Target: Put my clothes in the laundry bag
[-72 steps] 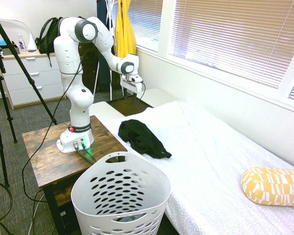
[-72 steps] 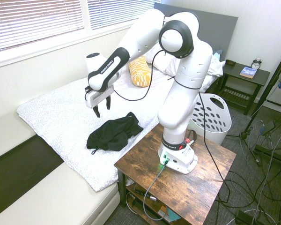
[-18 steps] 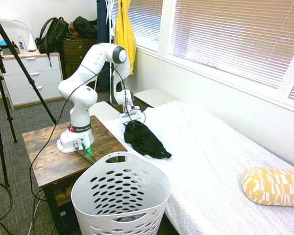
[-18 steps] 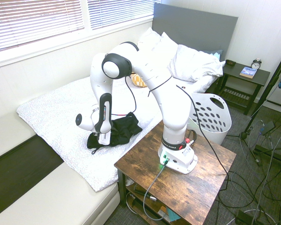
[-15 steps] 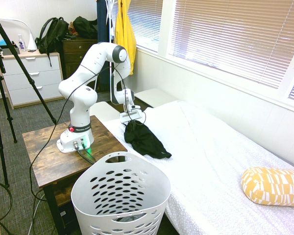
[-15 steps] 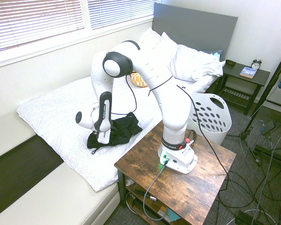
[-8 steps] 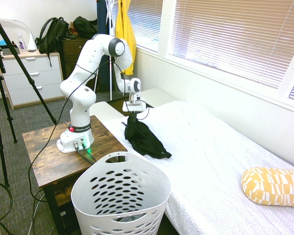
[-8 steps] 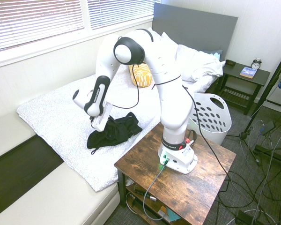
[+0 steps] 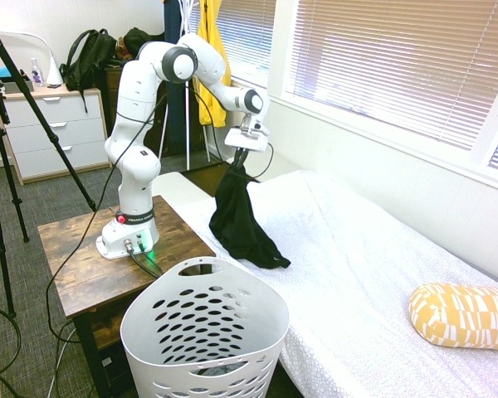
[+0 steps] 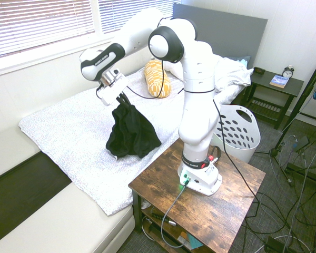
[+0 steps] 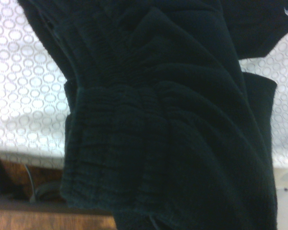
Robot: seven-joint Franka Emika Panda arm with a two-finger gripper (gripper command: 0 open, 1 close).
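Black clothes [image 9: 239, 217] pinched in closed gripper [image 9: 240, 161], hanging over bed [image 9: 357, 249], lower hem apparently touching the cover. Lift step, 1 garment. Next: raise clear, swing across to basket [image 9: 204, 332] beside the bed, release inside.

The tool [image 9: 240, 157] pinches the black garment [image 9: 237, 217], which hangs down onto the bed [image 9: 373, 274] behind the white basket [image 9: 204, 332].

**Bright bedroom, daylight through blinds**

Long white-covered bed [image 9: 373, 265] along white wall under white slatted window blinds [image 9: 398, 58]. Grey upholstered headboard [image 10: 221, 26], dark bedside table [image 10: 271, 84]. White chest of drawers [image 9: 54, 133] on grey carpet [image 9: 33, 207]. Rustic brown wooden side table [image 10: 216, 211] beside bed.
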